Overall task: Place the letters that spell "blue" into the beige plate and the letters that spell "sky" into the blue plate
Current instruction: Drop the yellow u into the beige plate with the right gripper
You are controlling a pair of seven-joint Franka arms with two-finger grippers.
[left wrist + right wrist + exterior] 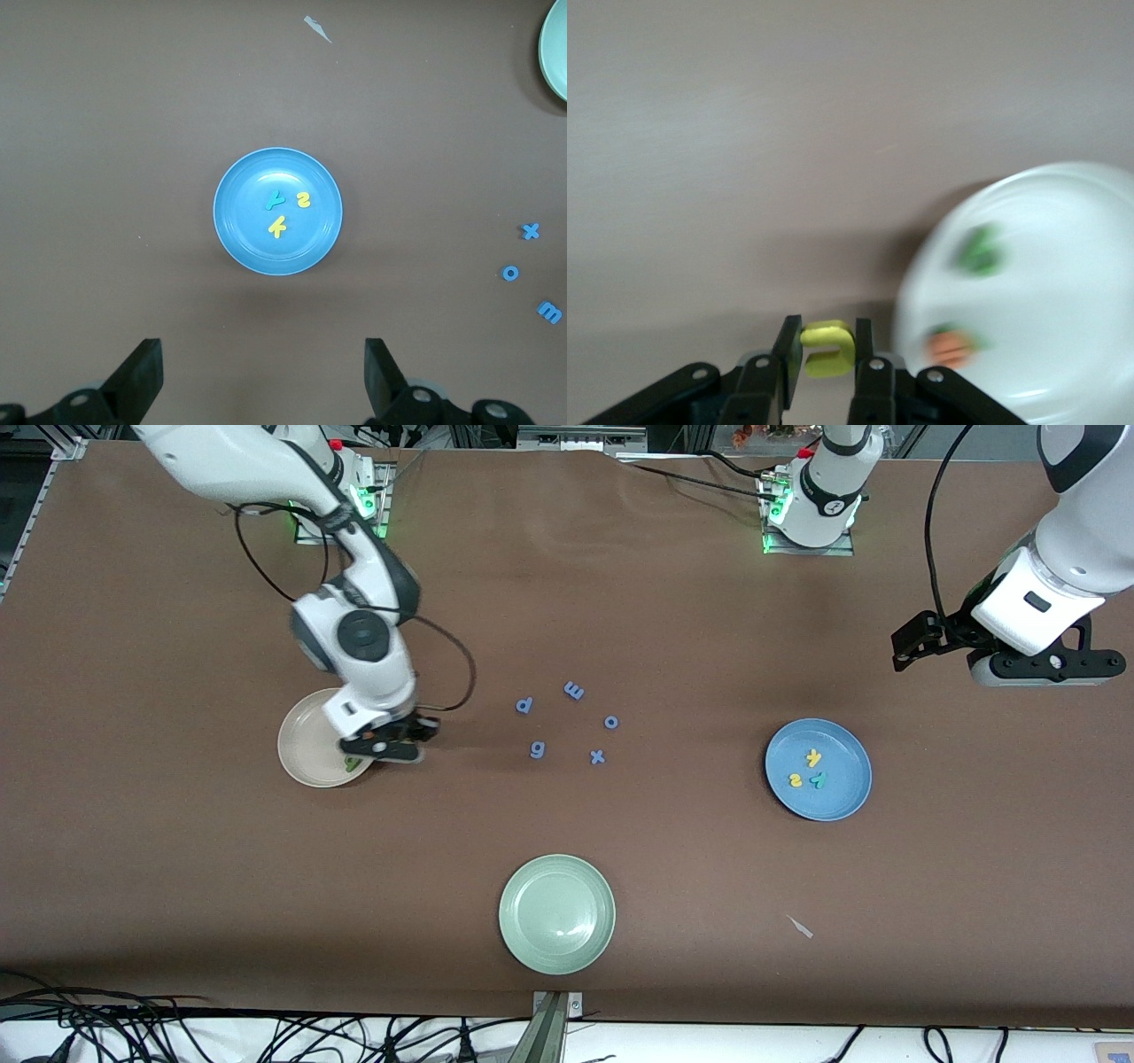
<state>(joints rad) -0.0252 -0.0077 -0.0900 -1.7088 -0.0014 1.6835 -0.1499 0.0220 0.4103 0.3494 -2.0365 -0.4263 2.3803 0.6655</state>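
Note:
My right gripper (390, 746) (826, 329) is shut on the yellow u (827, 349), low over the table just beside the beige plate's rim (301, 748) (1063, 292). A green letter (353, 763) (979, 248) and the orange e (950, 347) lie in that plate; more of its inside is hidden under the hand. In the blue plate (842, 797) (257, 195) lie the yellow k (813, 757) (278, 227), yellow s (796, 780) (304, 199) and teal y (819, 779) (275, 200). My left gripper (1045, 669) (264, 372) waits open and empty, high over the left arm's end of the table.
Blue-purple letters p (524, 705), m (574, 690), o (610, 722), g (537, 750) and x (598, 757) lie mid-table. A pale green plate (556, 912) (556, 53) sits nearer the front camera. A small pale scrap (800, 926) lies near it.

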